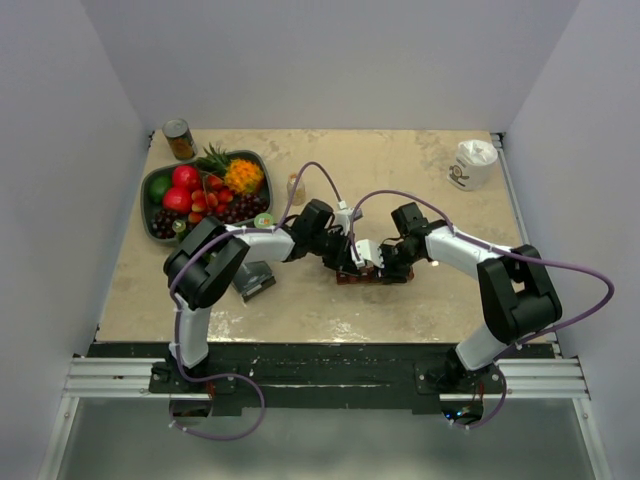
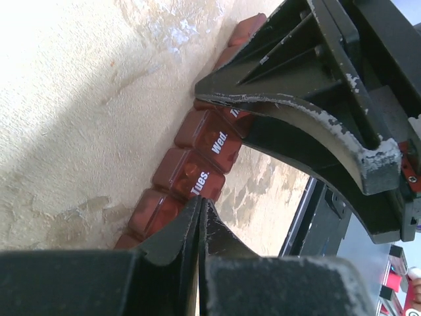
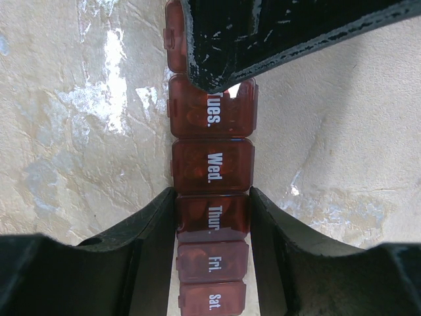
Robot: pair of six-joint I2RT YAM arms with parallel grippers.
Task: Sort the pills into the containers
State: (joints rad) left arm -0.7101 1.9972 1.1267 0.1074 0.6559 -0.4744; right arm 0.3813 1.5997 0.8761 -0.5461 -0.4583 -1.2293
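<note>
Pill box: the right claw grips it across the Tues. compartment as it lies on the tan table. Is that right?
Not quite. The right wrist view shows the right claw gripping the pill box across the Thur. compartment, not Tues. The shut left claw is the one at Tues. The box does lie on the tan table.

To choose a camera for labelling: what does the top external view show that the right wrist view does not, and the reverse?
Only top: the fruit tray, the can and the white cup. Only right wrist: the lid labels Tues. to Sat. on the pill strip, and the right hand clamping it at Thur. Both: the strip and the left hand at it.
</note>
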